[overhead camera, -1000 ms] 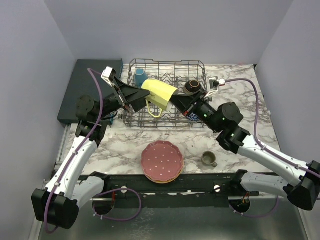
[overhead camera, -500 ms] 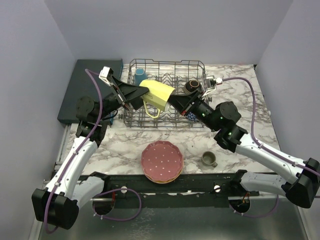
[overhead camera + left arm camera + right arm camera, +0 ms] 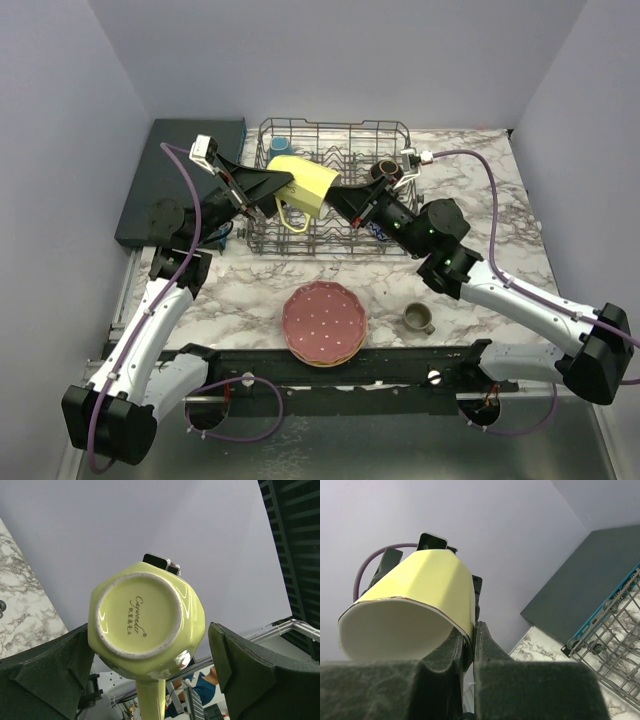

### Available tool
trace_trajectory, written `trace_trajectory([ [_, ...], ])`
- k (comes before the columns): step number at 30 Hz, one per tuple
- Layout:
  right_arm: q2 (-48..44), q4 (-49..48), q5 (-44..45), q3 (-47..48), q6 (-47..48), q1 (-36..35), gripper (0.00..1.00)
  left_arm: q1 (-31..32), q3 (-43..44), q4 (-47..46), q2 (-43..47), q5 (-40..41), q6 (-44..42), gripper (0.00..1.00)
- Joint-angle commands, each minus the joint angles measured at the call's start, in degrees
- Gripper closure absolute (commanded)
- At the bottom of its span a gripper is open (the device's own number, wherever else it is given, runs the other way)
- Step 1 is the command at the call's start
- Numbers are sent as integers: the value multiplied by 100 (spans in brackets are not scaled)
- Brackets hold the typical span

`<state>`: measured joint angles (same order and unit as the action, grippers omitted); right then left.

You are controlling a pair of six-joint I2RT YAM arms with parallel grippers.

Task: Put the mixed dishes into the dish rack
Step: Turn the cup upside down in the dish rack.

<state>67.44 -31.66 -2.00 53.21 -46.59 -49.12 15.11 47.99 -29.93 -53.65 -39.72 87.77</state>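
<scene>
A yellow mug (image 3: 303, 182) hangs tilted in the air over the left part of the grey wire dish rack (image 3: 340, 127). My right gripper (image 3: 335, 197) is shut on its rim, one finger inside and one outside, as the right wrist view (image 3: 472, 630) shows on the mug (image 3: 420, 605). My left gripper (image 3: 283, 190) is open, its fingers standing on either side of the mug's base (image 3: 145, 620), with a small gap on the right side. A blue mug (image 3: 279, 146) and a brown bowl (image 3: 384, 170) sit in the rack.
A stack of dotted plates, pink on top (image 3: 324, 322), lies at the table's front middle. An olive-grey mug (image 3: 418, 318) stands to its right. A flat dark teal slab (image 3: 175, 180) lies left of the rack. Purple walls close in on the sides.
The yellow mug has moved a little left and toward the back over the rack, carried by the right gripper. The left gripper moved left and back with it.
</scene>
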Motion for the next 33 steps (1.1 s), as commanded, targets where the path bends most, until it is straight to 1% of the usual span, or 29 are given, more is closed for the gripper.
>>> trace_trajectory([
  [1,56,-669,-2,349,-177,-104,100,28,-42,-259,127,149,-74,1],
  [22,103,-598,141,331,-225,-241,99,27,14,-260,197,171,-151,2],
  [25,77,-552,159,305,-227,-238,100,27,40,-272,210,170,-171,7],
  [30,-3,-558,176,179,-253,-238,100,27,27,-276,228,175,-205,24],
  [33,-42,-557,354,129,-274,-238,100,27,-8,-286,257,211,-200,35],
])
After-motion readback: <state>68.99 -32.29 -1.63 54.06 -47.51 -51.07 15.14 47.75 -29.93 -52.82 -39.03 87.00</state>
